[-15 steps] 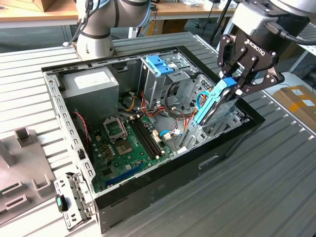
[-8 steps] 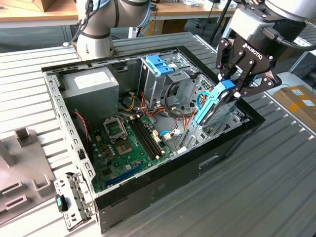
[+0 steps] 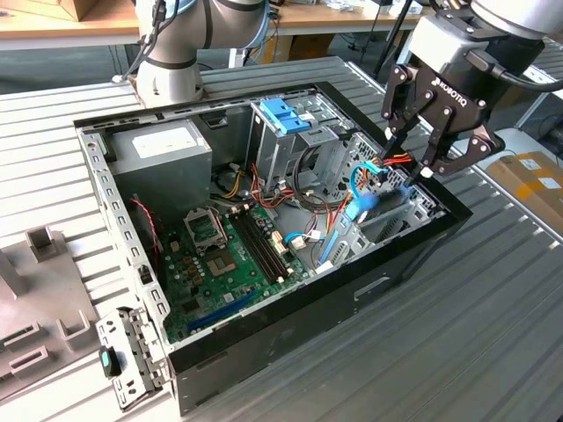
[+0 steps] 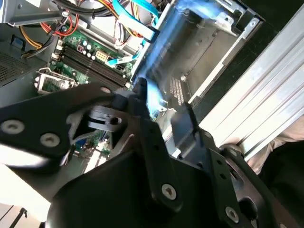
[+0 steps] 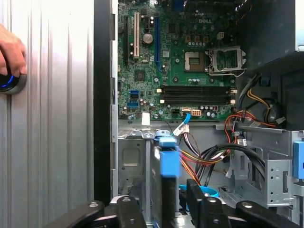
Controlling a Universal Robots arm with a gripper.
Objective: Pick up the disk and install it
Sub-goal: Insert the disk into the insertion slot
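- We see the pincer [image 3: 407, 158] spread just above the disk [image 3: 376, 207].
- The disk leans inside the computer case [image 3: 290, 318]; we judge it not fully seated.

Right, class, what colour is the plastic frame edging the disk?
Light blue; the disk shows best in the first wrist view.

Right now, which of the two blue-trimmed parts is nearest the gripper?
The disk, standing on edge by the case wall just below the gripper; the blue bracket sits atop the tall cage, farther off.
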